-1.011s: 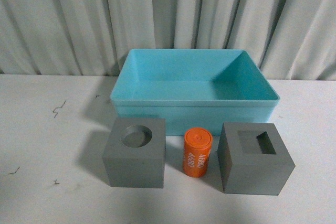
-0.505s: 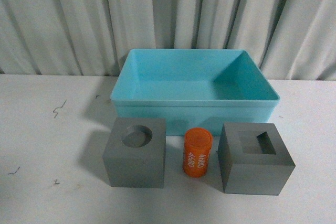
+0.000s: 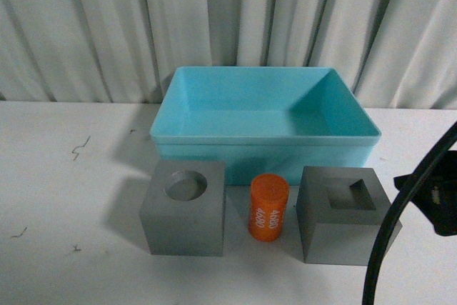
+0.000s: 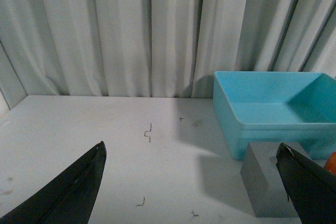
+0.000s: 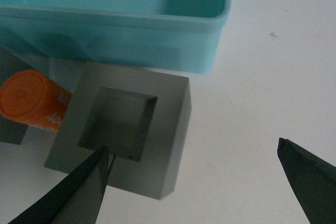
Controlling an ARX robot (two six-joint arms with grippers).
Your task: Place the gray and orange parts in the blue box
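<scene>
Our right gripper, jaws spread wide, hovers just right of the gray cube with the square recess, near the desk's front edge before the blue box. It looks rigid, matte, probably light; we'd clamp its flat opposite sides. Our left gripper gapes too.

Pale curtain with many long folds. White table with a few tiny dark scratch marks. Soft light, gray shadows.
</scene>
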